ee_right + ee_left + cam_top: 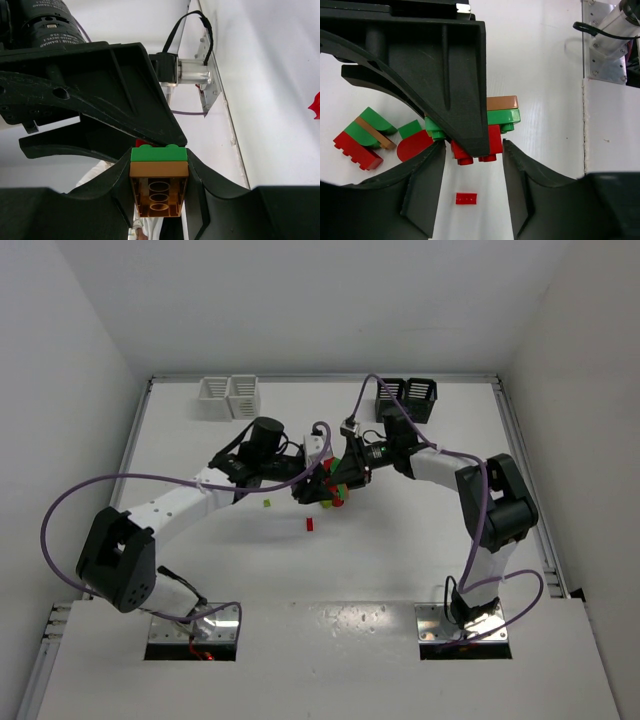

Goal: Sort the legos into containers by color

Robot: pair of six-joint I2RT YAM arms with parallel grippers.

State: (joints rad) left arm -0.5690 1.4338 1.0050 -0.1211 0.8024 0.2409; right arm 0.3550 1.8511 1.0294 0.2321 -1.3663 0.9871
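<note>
- the table (420, 550) carries the white bins (228, 396) at 11 o'clock and the black bins (407, 400) at 1 o'clock, both pairs by the far edge;
- your right gripper (159, 170) is clamped on the joined chunk (159, 185) of tan, green and red, at mid-table;
- your left gripper (474, 152) straddles that chunk's red base, fingers part-spread; you cannot tell whether they grip;
- in the left wrist view a second chunk (362, 137) lies at 9 o'clock from it;
- from above, a red single (466, 198) lies at 7 o'clock of the held chunk; a yellow-green single (267, 503) lies at 9 o'clock

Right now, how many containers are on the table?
4. Two white containers side by side at the far edge, left of centre; two black containers likewise right of centre, one partly behind the right arm.
</note>
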